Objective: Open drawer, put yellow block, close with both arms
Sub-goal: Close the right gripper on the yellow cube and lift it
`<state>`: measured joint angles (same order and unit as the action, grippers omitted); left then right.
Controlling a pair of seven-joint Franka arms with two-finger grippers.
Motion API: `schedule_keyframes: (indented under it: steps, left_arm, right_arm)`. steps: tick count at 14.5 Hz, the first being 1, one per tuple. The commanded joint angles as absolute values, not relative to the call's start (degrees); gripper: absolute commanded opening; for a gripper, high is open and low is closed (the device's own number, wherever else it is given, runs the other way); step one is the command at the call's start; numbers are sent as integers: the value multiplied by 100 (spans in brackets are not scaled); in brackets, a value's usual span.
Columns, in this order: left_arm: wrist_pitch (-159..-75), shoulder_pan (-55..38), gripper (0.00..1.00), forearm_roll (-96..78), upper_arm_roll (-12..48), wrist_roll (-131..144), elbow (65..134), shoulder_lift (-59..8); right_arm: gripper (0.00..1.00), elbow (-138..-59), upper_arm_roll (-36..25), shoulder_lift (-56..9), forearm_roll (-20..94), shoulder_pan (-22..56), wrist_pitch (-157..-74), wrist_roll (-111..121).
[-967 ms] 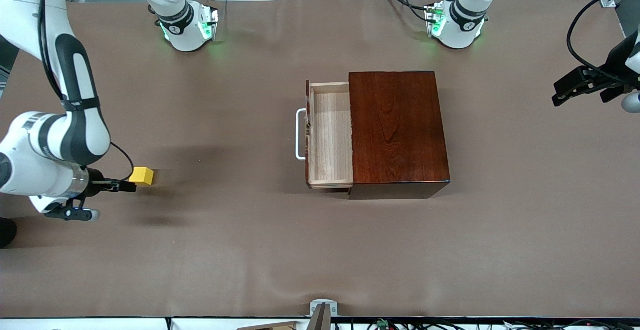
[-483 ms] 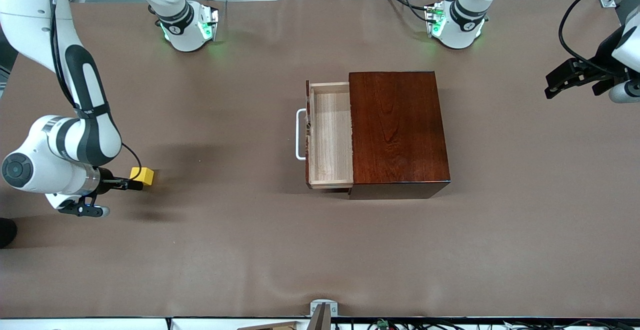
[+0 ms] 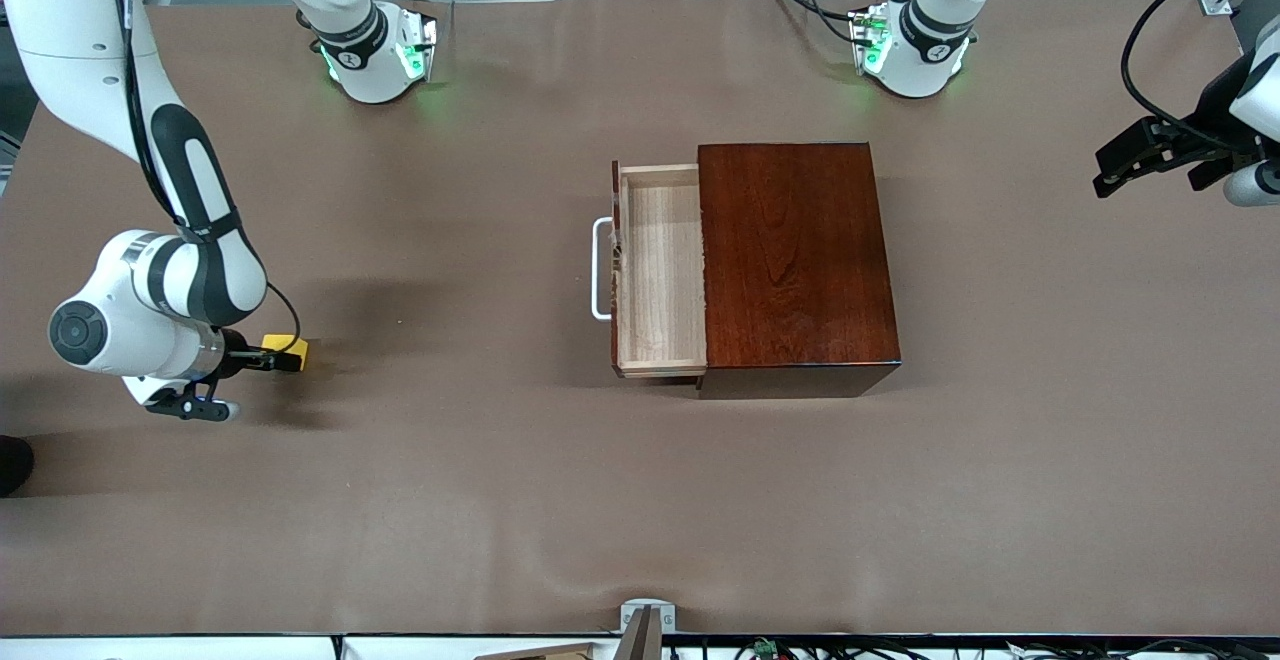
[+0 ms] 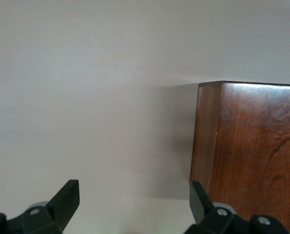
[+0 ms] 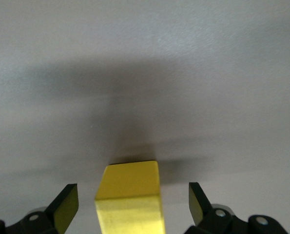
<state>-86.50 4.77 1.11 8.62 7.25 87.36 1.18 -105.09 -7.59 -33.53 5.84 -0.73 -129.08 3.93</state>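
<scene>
The yellow block [image 3: 288, 350] lies on the brown table toward the right arm's end. My right gripper [image 3: 272, 360] is low at the block and open. In the right wrist view the yellow block [image 5: 130, 200] sits between the two fingertips [image 5: 67, 197] with a gap on each side. The drawer [image 3: 660, 270] stands pulled out of the dark reddish-brown box [image 3: 795, 260], its white handle [image 3: 600, 268] facing the right arm's end; the tray holds nothing. My left gripper [image 3: 1140, 155] hangs open over the table's left arm's end, and its wrist view shows the box [image 4: 252, 156].
Both green-lit bases [image 3: 380, 55] stand along the table's edge farthest from the front camera. A black cable [image 3: 1150, 60] loops above the left gripper. A small metal mount [image 3: 645, 620] sits at the table's nearest edge.
My right arm has moved toward the yellow block, bringing its open fingers to either side of it. The left gripper has shifted a little sideways. Block and drawer have not moved.
</scene>
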Motion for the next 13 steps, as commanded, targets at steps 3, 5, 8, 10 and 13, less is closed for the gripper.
schedule_keyframes:
  steps: [3,5,8,10,13]
  left_arm:
    - [-8832,571,100,97,905,606,8859,202]
    - [-8868,571,100,97,905,615,8851,158]
    - [-8868,571,100,158,905,642,8859,158]
    - [-8894,554,100,263,923,642,8851,150]
    - [-8921,554,100,264,923,642,8851,149]
  right_arm:
    - [60,-10784,-738,-3217,677,-44,-12937,352]
    - [36,-10793,-738,-3199,677,-44,-12911,352]
    - [3,-10776,-738,-3094,668,-18,-12754,448]
    - [0,-10740,-730,-2954,668,9,-12586,396]
    - [0,-10731,-729,-2717,677,79,-12446,291]
